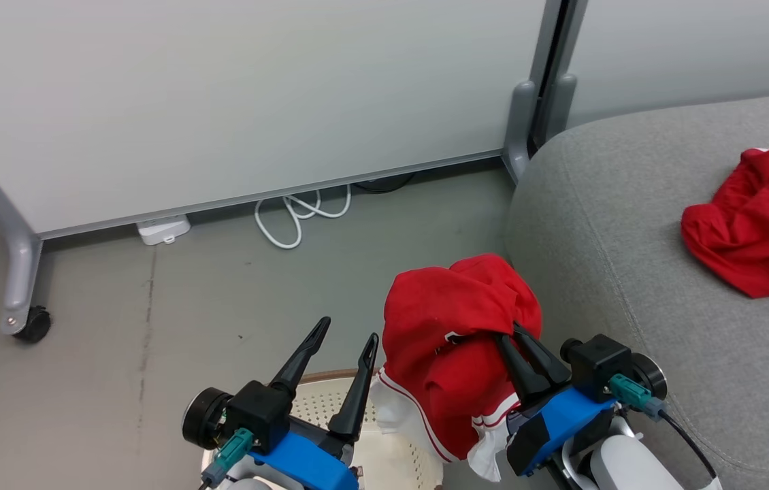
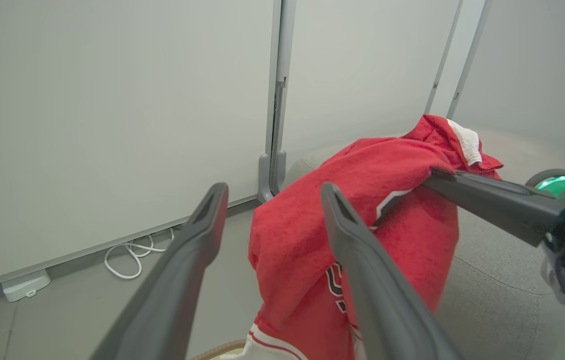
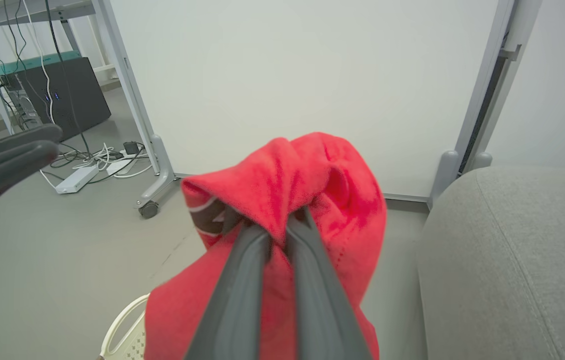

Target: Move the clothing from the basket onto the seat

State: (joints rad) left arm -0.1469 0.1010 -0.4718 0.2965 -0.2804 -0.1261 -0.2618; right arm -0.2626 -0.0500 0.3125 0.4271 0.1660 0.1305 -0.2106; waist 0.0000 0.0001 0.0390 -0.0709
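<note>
My right gripper (image 1: 508, 331) is shut on a red garment (image 1: 456, 340) with white striped trim, and the cloth hangs in the air above the cream basket (image 1: 330, 401). In the right wrist view the fabric (image 3: 307, 185) bunches over the pinched fingertips (image 3: 275, 225). My left gripper (image 1: 349, 328) stands open and holds nothing, left of the hanging cloth and over the basket. A second red garment (image 1: 752, 224) lies crumpled on the grey seat (image 1: 602, 224) at the right. In the left wrist view the held garment (image 2: 362, 210) hangs beyond my open fingers (image 2: 202, 225).
A white partition panel (image 1: 221, 102) on grey castor legs (image 1: 20, 272) stands behind the floor area. A white cable (image 1: 296, 214) and a power block (image 1: 163, 229) lie at its foot. More cables and a dark box (image 3: 67, 95) sit further left.
</note>
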